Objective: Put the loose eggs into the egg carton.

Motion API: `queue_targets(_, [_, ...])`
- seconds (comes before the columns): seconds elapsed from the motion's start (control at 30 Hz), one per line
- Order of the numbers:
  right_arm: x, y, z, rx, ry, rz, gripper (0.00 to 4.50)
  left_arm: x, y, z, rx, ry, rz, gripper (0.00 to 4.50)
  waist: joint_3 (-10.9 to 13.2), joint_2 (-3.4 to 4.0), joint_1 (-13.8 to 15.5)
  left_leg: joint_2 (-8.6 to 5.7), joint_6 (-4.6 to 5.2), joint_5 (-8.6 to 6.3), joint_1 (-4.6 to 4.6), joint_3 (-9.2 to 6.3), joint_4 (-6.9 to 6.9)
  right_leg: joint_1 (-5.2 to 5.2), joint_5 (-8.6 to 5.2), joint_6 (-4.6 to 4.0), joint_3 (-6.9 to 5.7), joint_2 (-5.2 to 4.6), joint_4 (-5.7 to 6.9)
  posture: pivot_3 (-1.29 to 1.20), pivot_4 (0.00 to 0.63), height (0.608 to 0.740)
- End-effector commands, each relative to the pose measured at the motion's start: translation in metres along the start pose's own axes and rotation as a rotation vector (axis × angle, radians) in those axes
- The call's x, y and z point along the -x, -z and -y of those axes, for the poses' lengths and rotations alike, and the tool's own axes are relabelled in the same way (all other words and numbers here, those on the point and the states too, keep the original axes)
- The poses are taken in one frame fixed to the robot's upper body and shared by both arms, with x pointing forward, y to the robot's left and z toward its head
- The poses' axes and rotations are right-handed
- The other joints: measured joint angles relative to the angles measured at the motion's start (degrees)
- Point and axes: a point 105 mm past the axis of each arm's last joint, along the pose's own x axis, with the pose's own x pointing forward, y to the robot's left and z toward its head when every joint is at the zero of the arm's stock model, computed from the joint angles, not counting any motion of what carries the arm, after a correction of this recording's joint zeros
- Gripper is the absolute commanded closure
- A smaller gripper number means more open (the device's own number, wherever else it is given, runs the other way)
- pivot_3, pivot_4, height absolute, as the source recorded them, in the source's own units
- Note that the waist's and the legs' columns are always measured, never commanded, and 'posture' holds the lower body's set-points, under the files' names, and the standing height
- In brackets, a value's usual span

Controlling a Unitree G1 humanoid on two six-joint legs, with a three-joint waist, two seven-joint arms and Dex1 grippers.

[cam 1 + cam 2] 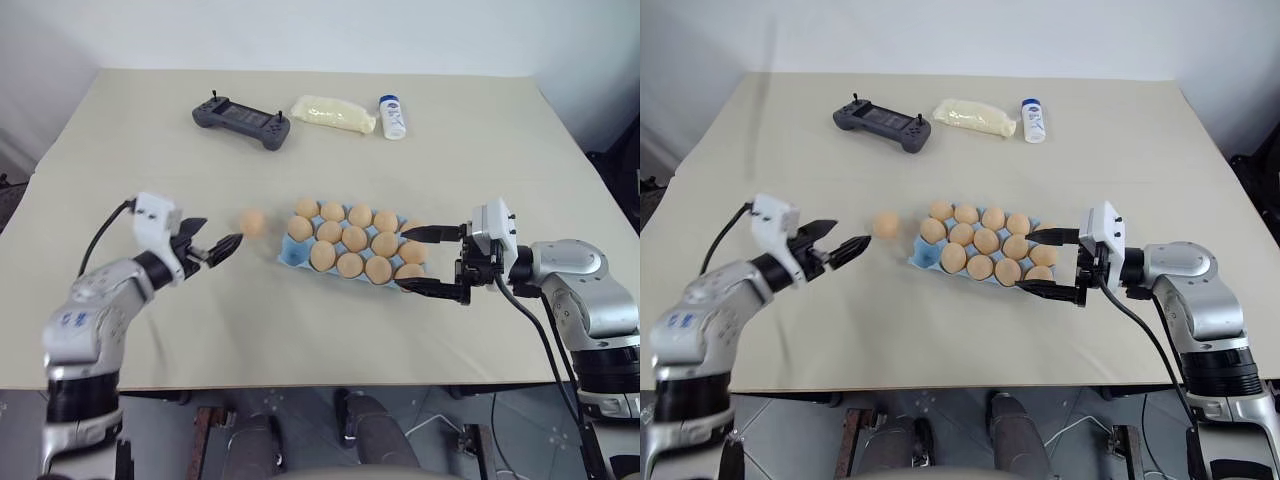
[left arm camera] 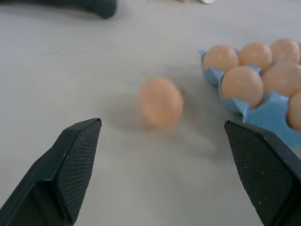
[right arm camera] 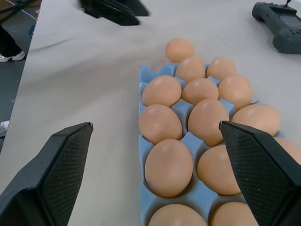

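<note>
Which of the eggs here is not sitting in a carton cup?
The single egg lying on the bare table, apart from the blue egg carton to its right, just ahead of the open left claw. All the others sit in cups.

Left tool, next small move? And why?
Probably ease the left tool forward so its open fingers straddle the one loose peach-tan egg, then close. That egg lies on the beige table just ahead of the fingertips, beside the light blue moulded egg carton, whose nearest corner cup looks empty. The right tool stands open at the carton's other end.
</note>
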Motion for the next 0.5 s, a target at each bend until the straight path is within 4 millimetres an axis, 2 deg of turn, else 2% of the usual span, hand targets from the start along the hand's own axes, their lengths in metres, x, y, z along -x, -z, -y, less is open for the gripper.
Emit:
queue_targets(0.03, [0.006, -0.007, -0.001, 0.036, 0.017, 0.005, 0.0, -0.023, -0.01, -0.005, -0.059, 0.036, -0.007, 0.03, 0.0, 0.0, 0.1, 0.0, -0.02, -0.01, 0.01, 0.0, -0.01, 0.0, 0.01, 0.03, -0.02, 0.0, 0.03, 0.0, 0.15, 0.74])
queue_targets(0.17, [0.008, -0.006, -0.002, 0.033, 0.034, 0.0, 0.0, -0.05, -0.007, -0.003, -0.075, 0.095, -0.047, 0.03, 0.0, 0.01, 0.1, 0.02, -0.07, -0.03, -0.01, 0.09, -0.02, -0.03, 0.35, 0.63, -0.09, 0.05, 0.02, 0.0, 0.15, 0.74])
queue_targets(0.27, [0.009, -0.006, -0.004, 0.032, 0.048, -0.001, 0.0, -0.068, -0.002, 0.0, -0.08, 0.116, -0.068, 0.03, 0.0, 0.01, 0.2, 0.0, -0.07, -0.04, -0.02, 0.11, -0.01, -0.06, 0.35, 0.63, -0.07, 0.03, 0.01, 0.0, 0.15, 0.74])
queue_targets(0.5, [0.011, -0.004, -0.005, 0.026, 0.071, -0.004, 0.0, -0.089, 0.009, 0.0, -0.093, 0.12, -0.115, 0.03, 0.0, 0.01, 0.2, 0.0, -0.03, -0.07, -0.05, 0.09, 0.0, -0.06, 0.36, 0.66, -0.06, 0.03, -0.03, 0.0, 0.15, 0.74])
